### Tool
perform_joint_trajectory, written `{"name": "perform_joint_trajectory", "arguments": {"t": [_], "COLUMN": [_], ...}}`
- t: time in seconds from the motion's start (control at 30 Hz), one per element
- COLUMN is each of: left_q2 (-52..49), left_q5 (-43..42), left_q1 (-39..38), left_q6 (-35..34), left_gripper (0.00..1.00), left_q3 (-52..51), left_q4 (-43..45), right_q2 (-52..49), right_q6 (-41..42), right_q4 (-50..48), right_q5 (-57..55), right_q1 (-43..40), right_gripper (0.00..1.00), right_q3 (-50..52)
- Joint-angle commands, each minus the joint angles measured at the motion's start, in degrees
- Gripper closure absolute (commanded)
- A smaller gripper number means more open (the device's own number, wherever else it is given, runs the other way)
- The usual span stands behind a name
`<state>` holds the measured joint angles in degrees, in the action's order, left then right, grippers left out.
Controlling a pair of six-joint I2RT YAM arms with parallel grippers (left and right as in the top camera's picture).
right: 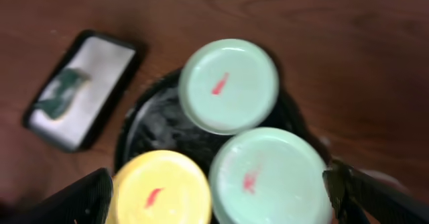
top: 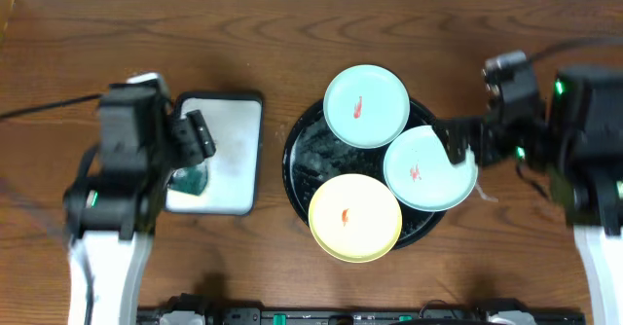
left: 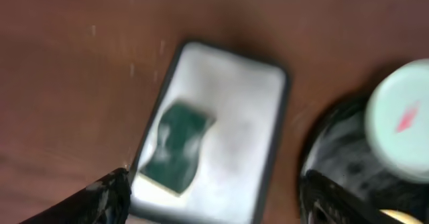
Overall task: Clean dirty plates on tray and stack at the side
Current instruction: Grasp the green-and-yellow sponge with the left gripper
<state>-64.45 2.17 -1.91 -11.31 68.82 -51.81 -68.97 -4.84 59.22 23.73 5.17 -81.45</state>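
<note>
3 small round plates sit in the tray (top: 304, 160), a wide, round, glossy black dish with a raised rim, its bare middle streaked with pale foam. The upper mint plate (top: 366, 105) lies at the far side, the right mint plate (top: 429, 167) at the right, and the yellow plate (top: 354, 217) at the near side. Each reaches out past the tray's rim. All 3 are smooth and matte-looking, with a small red-orange smear at the centre. Their edges come close together, but I cannot tell whether they touch. The tray rests on a brown wood-grain surface (top: 292, 33). To its left lies a white rectangular tray (top: 232, 121) with a dark rim and rounded corners, holding a soft-looking green sponge (left: 174, 147) with a wavy outline. The left tool (left: 214, 204) hangs above that white tray, fingers spread wide. The right tool (right: 221, 197) is over the right mint plate, its fingers also spread wide and pinching nothing.
</note>
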Motion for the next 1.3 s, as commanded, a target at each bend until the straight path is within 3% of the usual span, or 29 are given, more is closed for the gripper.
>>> {"name": "perform_joint_trajectory", "arguments": {"t": [0.0,0.3,0.5,0.7,0.77,0.93,1.1,1.27], "left_q2": [-6.14,-24.33,-35.06,-40.26,-41.79,-45.83,-49.09,-48.89], "left_q5": [1.73,7.61,7.34,7.15,4.31,-6.91,-9.25,-13.81], "left_q1": [0.24,0.57,2.84,3.52,3.52,3.50,3.45,3.45], "left_q6": [1.42,-0.83,-0.96,1.90,3.34,6.82,6.84,7.04], "left_gripper": [0.18,0.19,0.32,0.38,0.47,0.57,0.61,0.92], "left_q3": [0.63,-0.28,-0.31,-0.35,-0.35,-0.35,-0.35,-0.28], "left_q4": [-1.73,-5.11,-3.21,0.87,2.84,5.66,5.46,3.87], "right_q2": [-3.48,-6.40,-6.36,-6.36,-6.36,-6.36,-6.36,-6.36], "right_q6": [0.13,0.09,0.09,0.09,0.09,0.09,0.09,0.09], "right_q4": [0.79,0.22,0.37,-0.11,-0.13,0.20,0.44,0.35], "right_q5": [10.97,16.85,16.85,16.85,16.85,16.85,16.85,16.83], "right_q1": [0.50,0.50,0.50,0.50,0.50,0.50,0.50,0.50], "right_gripper": [0.01,0.01,0.01,0.01,0.01,0.01,0.01,0.01], "right_q3": [-1.36,-1.36,-1.36,-1.36,-1.36,-1.36,-1.36,-1.36]}}
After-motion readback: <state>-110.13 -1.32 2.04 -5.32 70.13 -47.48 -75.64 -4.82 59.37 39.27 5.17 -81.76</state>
